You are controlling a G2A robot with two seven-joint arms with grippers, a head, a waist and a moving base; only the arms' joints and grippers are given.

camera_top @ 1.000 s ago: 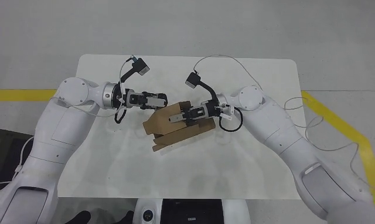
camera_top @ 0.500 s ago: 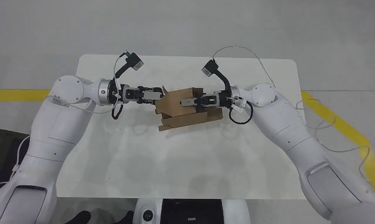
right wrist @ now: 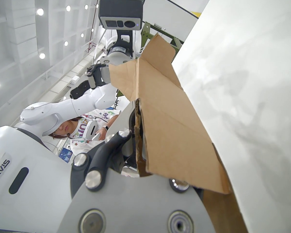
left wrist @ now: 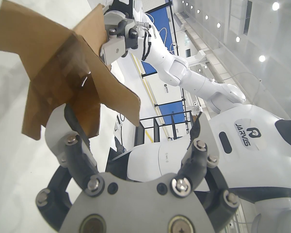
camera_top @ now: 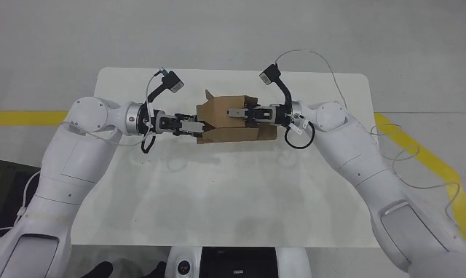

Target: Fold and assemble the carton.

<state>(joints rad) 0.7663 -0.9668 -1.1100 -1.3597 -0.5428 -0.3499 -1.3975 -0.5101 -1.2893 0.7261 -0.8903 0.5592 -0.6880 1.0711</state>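
The brown carton (camera_top: 234,119) is held well above the white table (camera_top: 291,205), partly opened, with flaps sticking out. My right gripper (camera_top: 242,113) is shut on its wall from the right; in the right wrist view one finger (right wrist: 132,127) presses the cardboard (right wrist: 169,132) and the other is hidden behind it. My left gripper (camera_top: 195,126) is at the carton's left end, open. In the left wrist view one finger (left wrist: 71,120) lies against a carton flap (left wrist: 63,81) and the other finger (left wrist: 198,127) stands well apart. The right gripper (left wrist: 116,44) shows beyond, gripping the far wall.
The carton is over the far middle of the table, and the near half (camera_top: 233,212) is bare white surface. A yellow floor line (camera_top: 29,118) runs past both sides of the table.
The right gripper has carried the carton away from the table's middle toward the far side and turned it level. The left gripper stayed at its left end, shifting slightly.
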